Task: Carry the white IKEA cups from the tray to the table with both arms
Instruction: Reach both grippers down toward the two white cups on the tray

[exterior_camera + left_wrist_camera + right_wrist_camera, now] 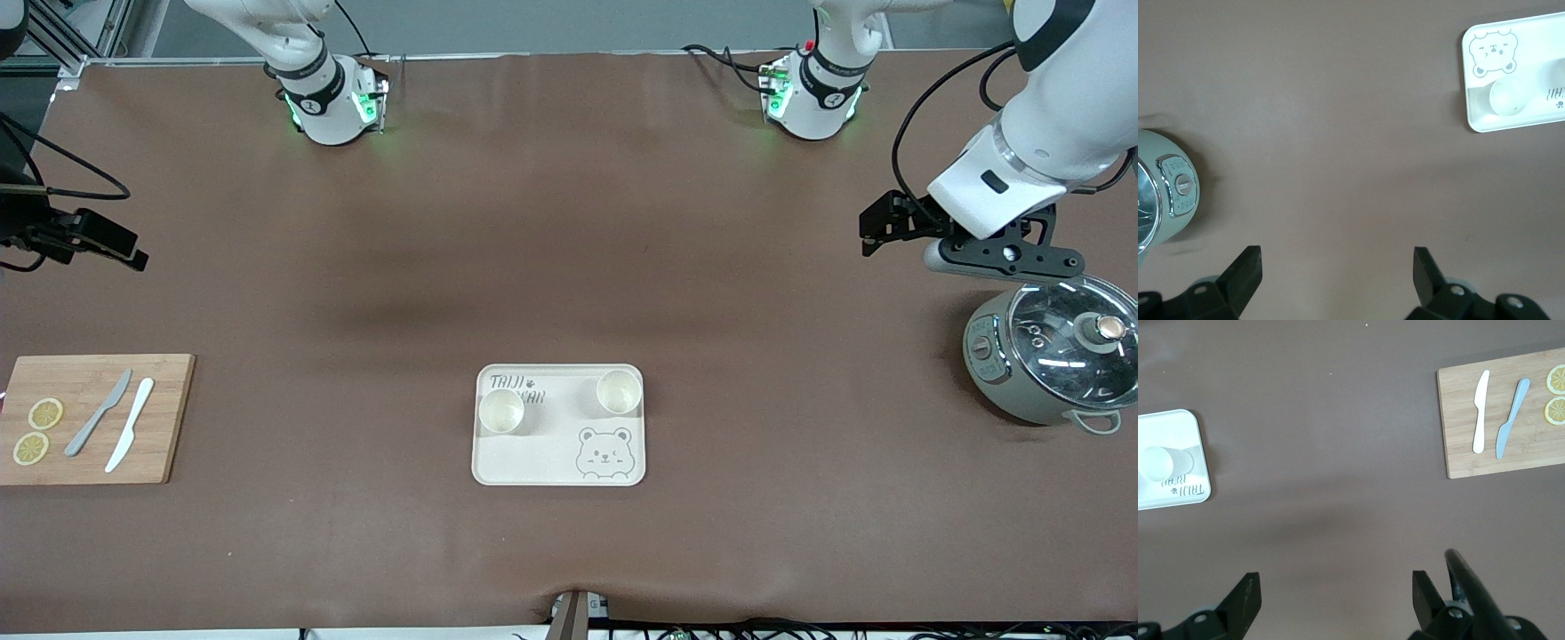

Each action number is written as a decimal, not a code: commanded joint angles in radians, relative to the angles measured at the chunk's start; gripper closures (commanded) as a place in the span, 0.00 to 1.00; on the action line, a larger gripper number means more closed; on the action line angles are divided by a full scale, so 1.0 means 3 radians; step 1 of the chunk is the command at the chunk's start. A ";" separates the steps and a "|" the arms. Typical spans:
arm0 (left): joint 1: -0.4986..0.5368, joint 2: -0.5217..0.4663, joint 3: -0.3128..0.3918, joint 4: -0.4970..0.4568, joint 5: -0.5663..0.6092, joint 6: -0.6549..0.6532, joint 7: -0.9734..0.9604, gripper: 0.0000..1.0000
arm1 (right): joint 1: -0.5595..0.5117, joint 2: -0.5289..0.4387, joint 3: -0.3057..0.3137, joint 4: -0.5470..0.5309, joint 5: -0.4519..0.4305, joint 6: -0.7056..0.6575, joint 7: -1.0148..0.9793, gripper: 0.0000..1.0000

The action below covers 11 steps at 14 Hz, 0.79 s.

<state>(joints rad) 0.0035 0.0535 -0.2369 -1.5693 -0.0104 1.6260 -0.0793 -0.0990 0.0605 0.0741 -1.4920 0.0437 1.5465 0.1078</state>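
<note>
Two white IKEA cups stand upright on the cream bear tray point(560, 478) in the middle of the table. One cup point(501, 412) is toward the right arm's end. The other cup point(619, 391) is toward the left arm's end, slightly farther from the front camera. My left gripper point(876, 233) is open and empty, up in the air beside the pot. In the left wrist view it point(1338, 267) is over bare table, with a cup point(1508, 97) on the tray point(1481, 120). My right gripper point(124, 251) is open and empty over the table's right-arm end. The right wrist view shows it point(1335, 590) and one cup point(1158, 463).
A grey-green cooker pot with a glass lid point(1058, 356) stands at the left arm's end, also in the left wrist view point(1165, 193). A bamboo cutting board point(98, 444) with two knives and two lemon slices lies at the right arm's end, also in the right wrist view point(1458, 420).
</note>
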 commanded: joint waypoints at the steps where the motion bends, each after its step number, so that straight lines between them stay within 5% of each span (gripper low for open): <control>1: 0.0024 0.0006 -0.0008 0.0031 -0.0032 -0.0056 0.0034 0.00 | -0.0064 -0.0033 0.0034 -0.0043 0.0033 -0.0001 -0.0053 0.00; 9: -0.0169 0.0439 -0.0049 0.0102 -0.0298 0.0261 -0.0042 0.00 | -0.0038 0.0003 0.0034 -0.0033 0.0038 0.0055 -0.0017 0.00; 11: -0.0414 0.0903 -0.0039 0.0585 -0.0257 0.0261 -0.0377 0.00 | -0.0002 0.0079 0.0039 -0.0032 0.0079 0.0188 0.0009 0.00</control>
<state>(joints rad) -0.0574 0.1898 -0.2486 -1.5438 -0.0837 1.7148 -0.1087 -0.0988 0.0661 0.0763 -1.5005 0.0493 1.5726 0.1071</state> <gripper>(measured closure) 0.000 0.000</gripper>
